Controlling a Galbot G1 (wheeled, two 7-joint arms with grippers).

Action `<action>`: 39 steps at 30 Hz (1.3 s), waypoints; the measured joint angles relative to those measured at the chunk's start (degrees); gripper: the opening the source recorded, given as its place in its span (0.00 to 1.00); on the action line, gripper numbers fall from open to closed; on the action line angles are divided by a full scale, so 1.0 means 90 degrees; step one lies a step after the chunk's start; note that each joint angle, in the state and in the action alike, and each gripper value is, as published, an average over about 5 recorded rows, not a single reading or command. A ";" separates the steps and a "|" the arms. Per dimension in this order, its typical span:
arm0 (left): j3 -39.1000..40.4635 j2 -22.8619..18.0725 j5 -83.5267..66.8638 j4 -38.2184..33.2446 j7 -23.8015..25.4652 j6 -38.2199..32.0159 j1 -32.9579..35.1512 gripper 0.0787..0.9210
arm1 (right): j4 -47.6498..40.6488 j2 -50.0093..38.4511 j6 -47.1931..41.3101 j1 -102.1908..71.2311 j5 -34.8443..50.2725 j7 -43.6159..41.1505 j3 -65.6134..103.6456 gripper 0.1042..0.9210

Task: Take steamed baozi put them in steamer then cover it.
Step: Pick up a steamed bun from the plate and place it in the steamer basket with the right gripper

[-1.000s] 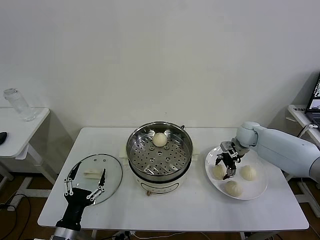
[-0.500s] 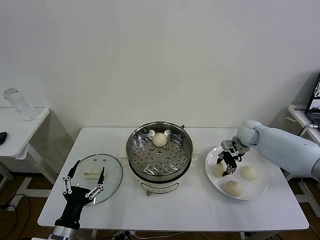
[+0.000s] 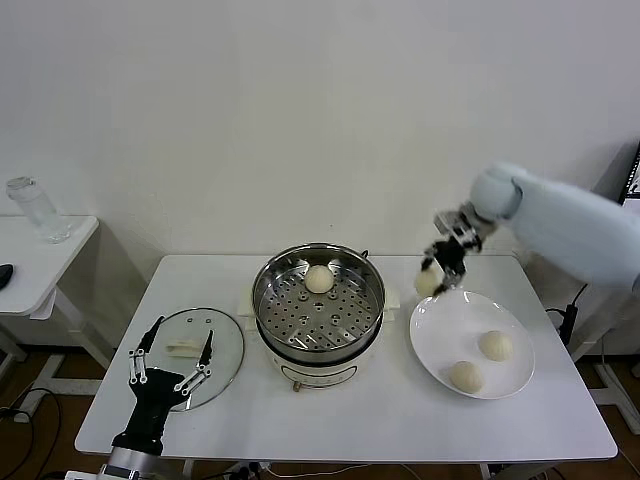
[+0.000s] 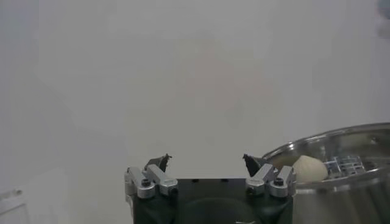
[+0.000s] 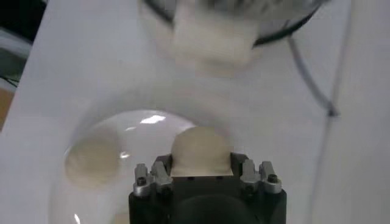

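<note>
Lifted since a second ago, my right tool (image 3: 437,272) now hangs above the far-left rim of the white plate (image 3: 500,385), clamped on one steamed baozi (image 3: 428,283) that earlier lay on the plate. Two baozi remain on the plate (image 3: 495,345) (image 3: 464,375), and one sits at the far side of the steamer (image 3: 318,312) basket (image 3: 319,279). From the right wrist view the held bun (image 5: 201,151) fills the gap between the fingers (image 5: 159,172), hiding their tips; one plate bun (image 5: 91,163) shows blurred below. My right arm reaches in from the right edge, elbow raised, forearm partly cut off. My left tool (image 3: 170,362) is held high at the counter's (image 3: 390,420) near-left edge, fingers spread wide apart, holding nothing; it has crept slightly nearer the cover (image 3: 190,352), which lies flat on the counter left of the steamer. In the left wrist view only the steamer's rim (image 4: 329,149) and its bun (image 4: 308,168) show.
</note>
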 measured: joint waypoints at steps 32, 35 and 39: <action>0.0128 -0.0010 0.0030 -0.0023 -0.0035 -0.0023 -0.0219 0.88 | -0.0114 0.3171 -0.1061 0.0310 0.1423 0.1087 -0.1638 0.65; 0.0114 -0.0010 0.0028 -0.0015 -0.0036 -0.0033 -0.0217 0.88 | -0.0163 0.3283 -0.1085 0.0248 0.1421 0.1138 -0.1670 0.65; 0.0101 -0.0005 0.0024 -0.0005 -0.0037 -0.0037 -0.0219 0.88 | -0.0238 0.3408 -0.1101 0.0167 0.1408 0.1192 -0.1685 0.65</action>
